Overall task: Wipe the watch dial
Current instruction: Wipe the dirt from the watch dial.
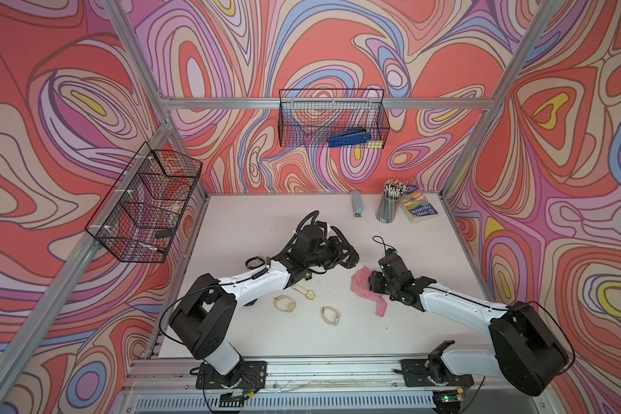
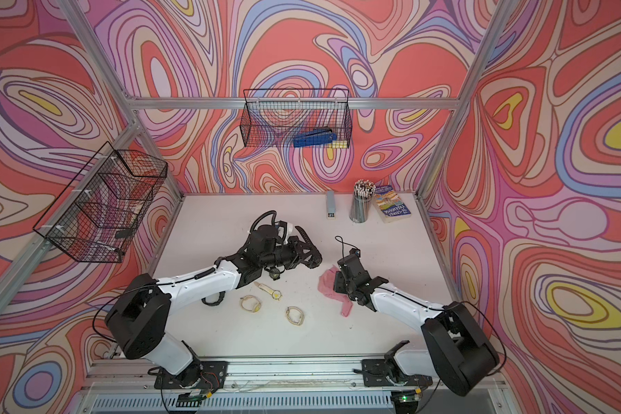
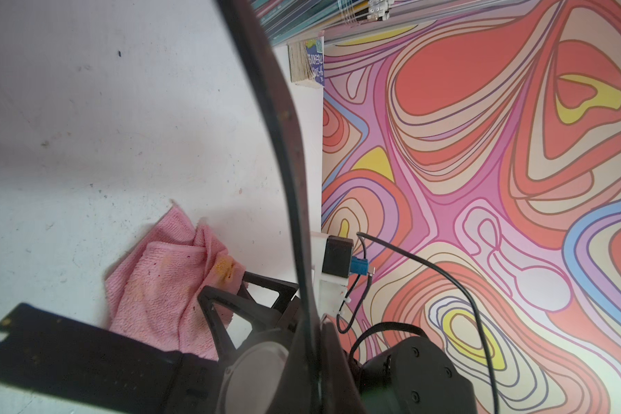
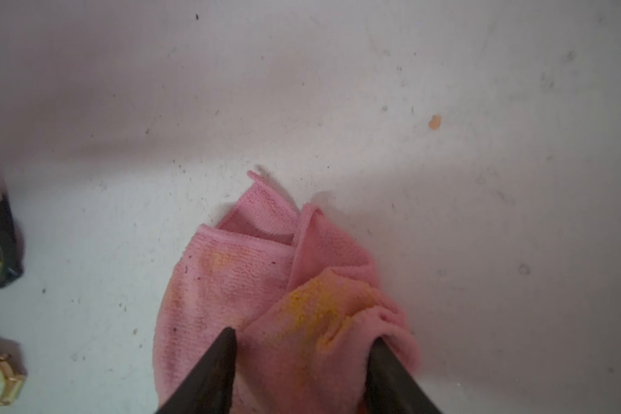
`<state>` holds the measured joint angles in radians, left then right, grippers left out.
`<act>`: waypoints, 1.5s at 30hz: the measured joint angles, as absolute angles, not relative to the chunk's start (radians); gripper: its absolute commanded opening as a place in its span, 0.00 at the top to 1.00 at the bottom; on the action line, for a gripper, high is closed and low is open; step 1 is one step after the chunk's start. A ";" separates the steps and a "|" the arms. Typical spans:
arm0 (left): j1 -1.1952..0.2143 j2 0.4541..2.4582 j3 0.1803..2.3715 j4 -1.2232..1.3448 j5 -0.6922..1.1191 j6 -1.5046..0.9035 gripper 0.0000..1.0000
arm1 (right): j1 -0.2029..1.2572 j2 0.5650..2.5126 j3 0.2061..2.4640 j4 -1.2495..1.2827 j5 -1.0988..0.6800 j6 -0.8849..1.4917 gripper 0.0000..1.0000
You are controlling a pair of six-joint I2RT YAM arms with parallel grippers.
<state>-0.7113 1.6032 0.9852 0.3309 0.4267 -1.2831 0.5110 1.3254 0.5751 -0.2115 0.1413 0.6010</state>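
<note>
My left gripper [image 1: 341, 256] [image 3: 314, 333] is shut on the strap of a black watch [image 1: 350, 251] [image 2: 311, 252], held above the table's middle. In the left wrist view the strap [image 3: 284, 150] rises from the pinched jaws, and the watch's round case [image 3: 259, 372] sits beside them; I cannot make out its dial. A pink cloth [image 1: 361, 283] [image 2: 326, 285] [image 4: 248, 272] with yellow stains lies crumpled on the table to the right. My right gripper [image 1: 373, 282] [image 4: 302, 358] is open low over it, its fingers [image 4: 212, 376] standing apart on either side of a cloth fold.
Three gold watches [image 1: 284, 304] [image 1: 330, 315] [image 1: 307, 293] lie on the white table [image 1: 266, 222] in front of the left arm, and a dark watch [image 2: 275, 274] lies under that arm's wrist. A slim grey object [image 1: 356, 204], pencil cup [image 1: 388, 208] and book [image 1: 416, 204] stand at the back right. Wire baskets [image 1: 332, 122] [image 1: 144, 204] hang on the walls.
</note>
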 measured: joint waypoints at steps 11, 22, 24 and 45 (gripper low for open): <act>-0.705 1.584 0.972 0.329 0.427 -1.283 1.00 | 0.506 1.446 0.630 -0.237 0.150 0.612 0.75; -0.705 1.584 0.972 0.343 0.441 -1.295 1.00 | 0.505 1.104 0.524 -0.138 0.031 0.461 1.00; -0.705 1.585 0.972 0.348 0.445 -1.298 1.00 | 0.505 1.003 0.486 -0.083 -0.010 0.420 1.00; -0.733 1.620 0.980 0.419 0.418 -1.321 1.00 | 0.507 0.997 0.453 0.220 -0.307 0.321 1.00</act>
